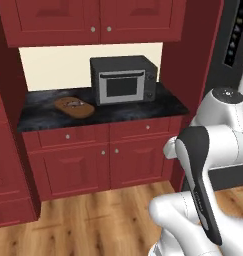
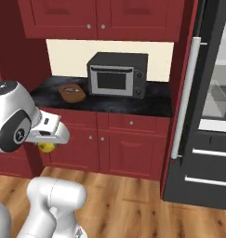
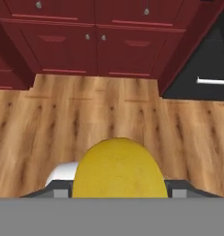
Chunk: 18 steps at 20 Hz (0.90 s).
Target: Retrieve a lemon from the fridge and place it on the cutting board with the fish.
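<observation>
Lemon [image 3: 119,168] fills the lower middle of the hand view, a smooth yellow dome sitting between the two dark finger tips, so the gripper [image 3: 119,191] is clenched on it. In the right base view the same lemon [image 2: 47,147] shows as a small yellow patch hanging under the white hand at the left, in front of the red lower cabinets [image 2: 123,146] and well above the wooden floor [image 2: 133,204]. The fingers themselves are mostly hidden there by the hand's body, so the hold is read from the hand view.

On the dark speckled counter [image 1: 143,107] the oval brown cutting board [image 1: 74,107] lies to the left of the black microwave [image 1: 124,79], near it but apart. A small dark shape on the board is probably the fish [image 1: 73,104], though it is too small to make out clearly. From the right side the cutting board [image 2: 71,92] again sits left of the microwave [image 2: 117,74], with red upper cabinets [image 2: 103,18] above and a cream wall behind.

The fridge [image 2: 212,107] stands at the right edge, its dark door with a long white bar handle [image 2: 185,97] swung out and pale shelves and a clear bin visible inside. The lemon is well apart from both the fridge and the board, low in front of the cabinets.
</observation>
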Motion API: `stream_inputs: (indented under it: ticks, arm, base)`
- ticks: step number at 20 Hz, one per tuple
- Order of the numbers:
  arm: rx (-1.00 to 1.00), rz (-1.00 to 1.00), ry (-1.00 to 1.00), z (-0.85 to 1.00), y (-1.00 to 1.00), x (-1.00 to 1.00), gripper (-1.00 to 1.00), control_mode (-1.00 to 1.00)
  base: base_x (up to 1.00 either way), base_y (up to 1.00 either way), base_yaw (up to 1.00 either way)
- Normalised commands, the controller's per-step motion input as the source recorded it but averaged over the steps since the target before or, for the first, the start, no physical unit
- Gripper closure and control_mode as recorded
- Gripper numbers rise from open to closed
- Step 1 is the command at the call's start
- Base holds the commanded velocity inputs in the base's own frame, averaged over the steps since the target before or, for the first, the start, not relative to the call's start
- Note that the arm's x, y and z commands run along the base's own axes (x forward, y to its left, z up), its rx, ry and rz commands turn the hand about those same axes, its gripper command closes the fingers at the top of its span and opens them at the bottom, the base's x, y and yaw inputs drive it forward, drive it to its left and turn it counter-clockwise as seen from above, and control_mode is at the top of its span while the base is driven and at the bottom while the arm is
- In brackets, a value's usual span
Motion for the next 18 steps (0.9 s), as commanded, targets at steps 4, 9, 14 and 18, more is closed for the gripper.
stream_inputs:
  ticks: [4,9,14,18]
  arm:
    - [0.00,0.00,0.00,0.00,0.00,0.00,1.00,1.00]
    - [0.00,0.00,0.00,0.00,0.00,0.00,1.00,1.00]
    - [0.00,0.00,0.00,0.00,0.00,0.00,1.00,1.00]
    - [0.00,0.00,0.00,0.00,0.00,0.00,1.00,1.00]
  base:
    - [0.68,0.61,0.00]
    - [0.78,0.57,0.00]
    - [0.78,0.51,0.00]
    - [0.71,0.45,0.00]
